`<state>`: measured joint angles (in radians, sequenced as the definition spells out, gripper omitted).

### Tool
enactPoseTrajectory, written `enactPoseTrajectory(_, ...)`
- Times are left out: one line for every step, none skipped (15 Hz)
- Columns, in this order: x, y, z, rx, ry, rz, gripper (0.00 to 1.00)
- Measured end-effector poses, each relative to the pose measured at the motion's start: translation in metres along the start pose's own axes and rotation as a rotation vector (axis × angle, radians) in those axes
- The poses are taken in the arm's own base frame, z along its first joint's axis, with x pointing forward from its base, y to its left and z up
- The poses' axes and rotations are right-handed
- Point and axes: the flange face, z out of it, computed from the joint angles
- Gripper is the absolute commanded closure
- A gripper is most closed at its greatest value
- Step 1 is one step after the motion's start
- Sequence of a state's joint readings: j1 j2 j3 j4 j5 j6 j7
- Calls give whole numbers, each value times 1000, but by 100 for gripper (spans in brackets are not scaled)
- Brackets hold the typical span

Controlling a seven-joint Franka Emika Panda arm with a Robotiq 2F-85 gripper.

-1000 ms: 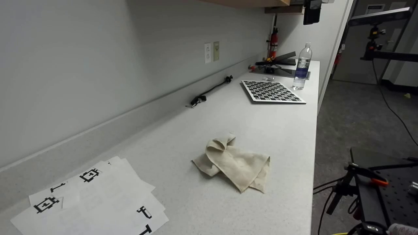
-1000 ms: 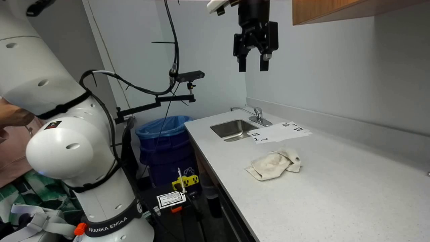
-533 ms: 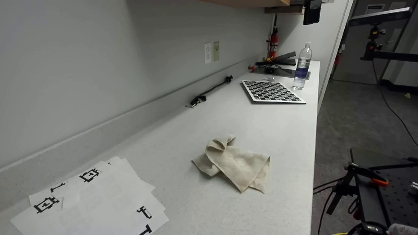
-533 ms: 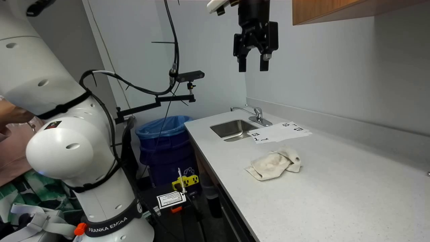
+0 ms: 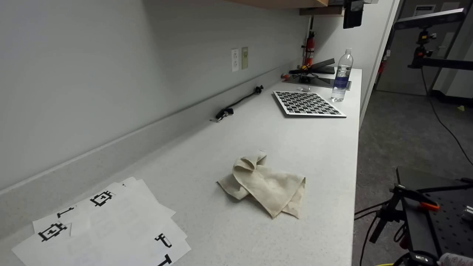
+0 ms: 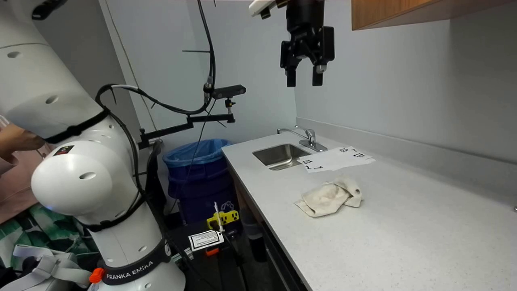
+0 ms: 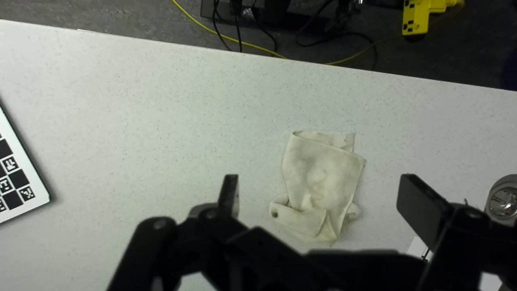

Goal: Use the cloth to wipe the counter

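The cloth is beige and crumpled, with folds and a curled end. It lies on the counter in both exterior views (image 5: pixel 271 186) (image 6: pixel 325 199) and in the wrist view (image 7: pixel 319 173). The counter (image 5: pixel 314 147) is white and speckled; it also shows in an exterior view (image 6: pixel 404 246) and the wrist view (image 7: pixel 141 101). My gripper (image 6: pixel 304 79) is open and empty, pointing down high above the counter. In the wrist view the cloth appears between the spread fingers (image 7: pixel 321 196), well below them. In an exterior view only a dark part of the gripper (image 5: pixel 353 16) shows at the top edge.
Paper sheets with black markers (image 5: pixel 111 229) lie near the sink (image 6: pixel 278 151) and faucet (image 6: pixel 310 139). A checkered board (image 5: pixel 308 104), a water bottle (image 5: pixel 341 75) and a black cable (image 5: pixel 240 100) lie along the counter. A wooden cabinet (image 6: pixel 404 12) hangs above.
The arm, gripper and cloth have not visibly moved. Only the person's arm behind the robot shifts slightly.
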<state>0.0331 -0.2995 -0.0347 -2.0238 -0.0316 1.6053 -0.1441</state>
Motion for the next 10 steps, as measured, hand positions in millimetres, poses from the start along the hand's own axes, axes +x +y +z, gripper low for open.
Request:
enactPoseTrajectory(0, -1, 1, -3, -3, -2, 0)
enactPoseTrajectory(1, -2, 3, -8, -7, -4, 0)
enactPoseTrajectory(1, -3, 5, -10, -12, -7, 0)
enactPoseTrajectory(2, -5, 8, -11, -20, -10, 0)
enactPoseTrajectory(2, -6, 13, -11, -29, -13, 0)
enactPoseTrajectory(2, -7, 18, -10, -40, -15, 0)
enactPoseTrajectory(2, -8, 25, -9, -54, -17, 0)
enactPoseTrajectory(2, -8, 33, -7, -69, -18, 0)
enactPoseTrajectory(2, -9, 41, -4, -86, -19, 0)
enactPoseTrajectory(2, -9, 51, -1, -103, -19, 0)
